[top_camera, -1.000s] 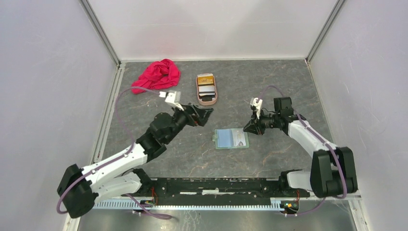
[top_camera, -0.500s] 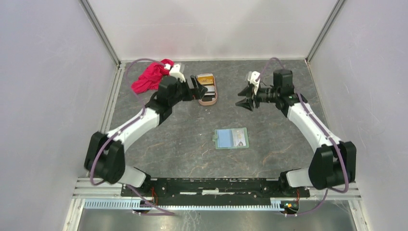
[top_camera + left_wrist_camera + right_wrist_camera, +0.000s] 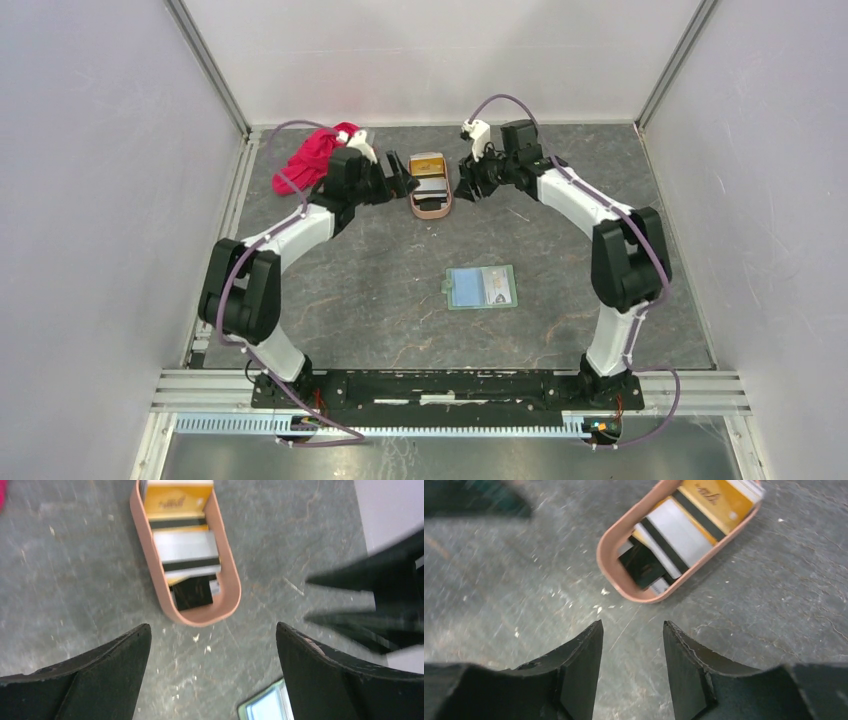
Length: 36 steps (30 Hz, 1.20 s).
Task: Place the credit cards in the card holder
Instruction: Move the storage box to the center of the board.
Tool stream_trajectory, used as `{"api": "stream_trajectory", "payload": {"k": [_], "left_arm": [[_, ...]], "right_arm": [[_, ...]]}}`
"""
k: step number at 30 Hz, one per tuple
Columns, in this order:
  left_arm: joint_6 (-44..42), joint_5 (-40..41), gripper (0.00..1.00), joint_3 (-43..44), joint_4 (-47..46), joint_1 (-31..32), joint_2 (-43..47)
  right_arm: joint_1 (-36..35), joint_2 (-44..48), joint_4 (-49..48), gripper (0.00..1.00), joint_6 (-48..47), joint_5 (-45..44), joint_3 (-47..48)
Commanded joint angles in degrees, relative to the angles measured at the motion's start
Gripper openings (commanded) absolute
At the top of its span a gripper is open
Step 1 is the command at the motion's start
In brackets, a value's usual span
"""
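Note:
Several credit cards (image 3: pixel 431 180) (image 3: pixel 185 545) (image 3: pixel 686 527), orange, grey and black-striped, lie stacked in a pinkish-tan oval tray (image 3: pixel 432 210) (image 3: pixel 145 535) (image 3: pixel 610 542) at the back of the table. The card holder (image 3: pixel 481 288) lies open flat in the middle, light blue inside; its corner (image 3: pixel 265 710) shows in the left wrist view. My left gripper (image 3: pixel 403 183) (image 3: pixel 213 627) hangs wide open just left of the tray, empty. My right gripper (image 3: pixel 466 185) (image 3: pixel 633 624) is open and empty just right of the tray.
A crumpled red cloth (image 3: pixel 312 157) lies at the back left, behind the left arm. White walls and metal rails enclose the grey stone-patterned table (image 3: pixel 560 290). The right gripper's fingers (image 3: pixel 370 605) show at the right edge of the left wrist view.
Both arms swung from mid-table to the back, closing in on the tray from either side. The right gripper opened partway. The card holder stayed where it was.

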<state>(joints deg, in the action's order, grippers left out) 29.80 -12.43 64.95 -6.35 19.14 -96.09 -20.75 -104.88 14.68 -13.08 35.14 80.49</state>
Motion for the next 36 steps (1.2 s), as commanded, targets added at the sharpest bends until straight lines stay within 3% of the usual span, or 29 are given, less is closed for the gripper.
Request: {"api": "stream_trajectory", "payload": {"k": [1,7,16,36], "left_arm": [[3.7,-3.5,1.00,-7.2,-9.4,0.0,7.3],[14.3,-13.0,1.00,-14.8,-19.1,-6.1,7.6],[15.1,-11.9,1.00,-22.3,-27.6,-6.7,11.7],[16.0,-13.3,1.00,-22.9,-29.7,-6.7,11.2]], "right_arm": [[-0.7,-6.3,-3.6,0.55,14.7,-8.5,9.7],[-3.3,-18.4,-0.1,0.53,19.3,-20.2,23.2],[-3.9,-25.6,-2.0,0.32,23.1,-23.3,29.0],[-4.5,-30.2,-1.3,0.29,21.9,-26.2,31.8]]}}
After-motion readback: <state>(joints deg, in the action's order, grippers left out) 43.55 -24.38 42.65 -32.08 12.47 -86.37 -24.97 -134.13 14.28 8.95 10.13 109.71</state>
